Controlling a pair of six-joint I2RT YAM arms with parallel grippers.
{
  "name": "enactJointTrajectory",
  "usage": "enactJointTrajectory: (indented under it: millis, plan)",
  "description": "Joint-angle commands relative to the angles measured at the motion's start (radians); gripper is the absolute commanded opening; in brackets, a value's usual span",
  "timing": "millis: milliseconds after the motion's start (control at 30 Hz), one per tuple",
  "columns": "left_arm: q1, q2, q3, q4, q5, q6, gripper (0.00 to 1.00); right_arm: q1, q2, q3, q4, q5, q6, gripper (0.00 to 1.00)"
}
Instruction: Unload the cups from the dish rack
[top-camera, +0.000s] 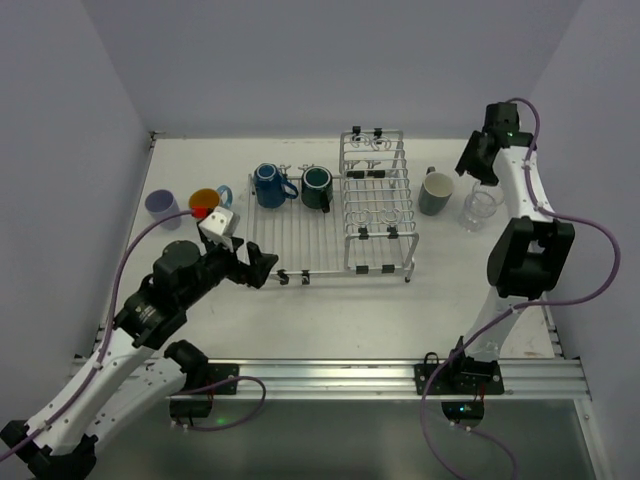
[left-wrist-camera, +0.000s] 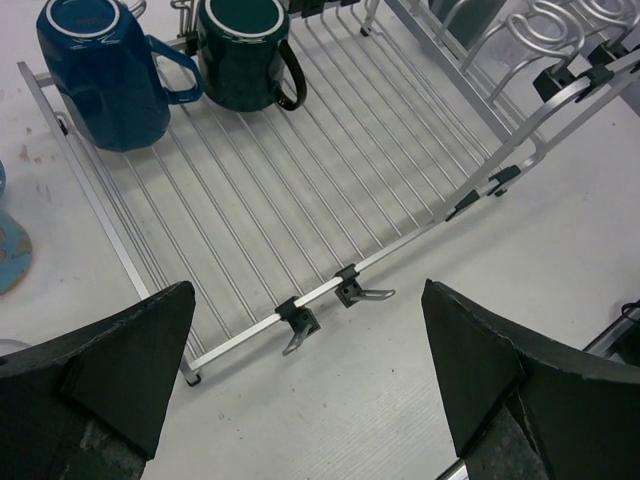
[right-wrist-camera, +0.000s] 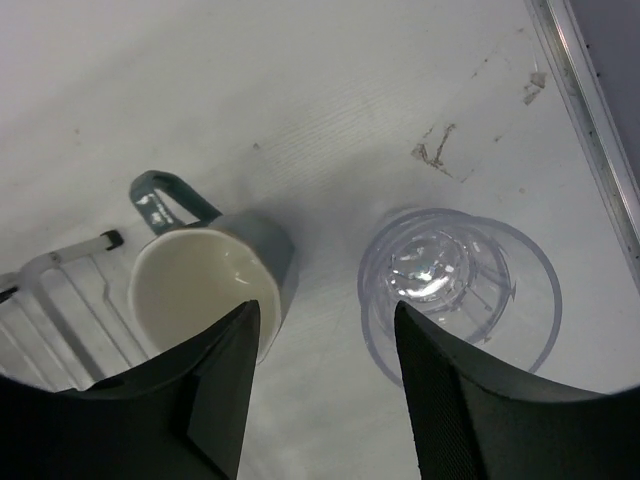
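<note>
**Four cups off, two mugs left on the rack**

You are roughly two thirds through, judging by how things lie. Everything here is placed against the dish rack, which sits mid-table.

Off the rack, on the table:
- The lavender tumbler stands well to the rack's left.
- The light-blue mug, orange inside, stands just beside the rack's far-left corner.
- The grey-green mug stands upright just right of the rack's raised tined section.
- The clear glass stands further right of the rack, near that mug but apart from it.

Left to do:
- The blue mug stands at the far end of the rack's flat grid section.
- The dark green mug stands next to it, on the side nearer the tined section.
- Both look to be mouth-down, with their handles pointing toward the tined section.
- You can tell from these views that no small glass sits among the tines.

Your arms:
- The left gripper hovers over the rack's near edge. Its jaws are spread wide with nothing between them, and they face the two remaining mugs.
- The right gripper hangs to the rack's right, above the grey-green mug and the clear glass. Its jaws are parted and carry nothing.

The blue mug looks the likelier one for your left arm to take.
</note>
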Motion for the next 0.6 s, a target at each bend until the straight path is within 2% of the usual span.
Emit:
enactJointTrajectory:
  millis: [0,100,133,167,200,267,400,567]
  plan:
    - [0.000,0.055,0.092,0.008,-0.041,-0.012,1.00,-0.005,-0.208,-0.037,0.093,-0.071,0.052,0.59]
    - [-0.002,0.130,0.154,0.009,-0.073,-0.061,1.00,0.000,-0.386,-0.198,0.277,-0.197,0.115,0.66]
    - [0.000,0.156,0.169,0.012,-0.093,-0.069,1.00,0.004,-0.439,-0.259,0.278,-0.197,0.132,0.67]
    - [-0.002,0.205,0.183,0.012,-0.113,-0.078,1.00,0.010,-0.498,-0.389,0.390,-0.256,0.147,0.68]
    - [0.000,0.228,0.209,0.017,-0.159,-0.086,1.00,0.029,-0.611,-0.452,0.444,-0.281,0.179,0.71]
    - [0.000,0.275,0.223,0.052,-0.208,-0.115,1.00,0.049,-0.719,-0.622,0.568,-0.339,0.208,0.78]
    - [0.001,0.453,0.263,0.123,-0.348,-0.173,1.00,0.107,-0.981,-0.831,0.684,-0.444,0.252,0.84]
    - [0.035,0.691,0.364,0.219,-0.472,-0.245,1.00,0.153,-1.170,-1.005,0.703,-0.545,0.258,0.92]
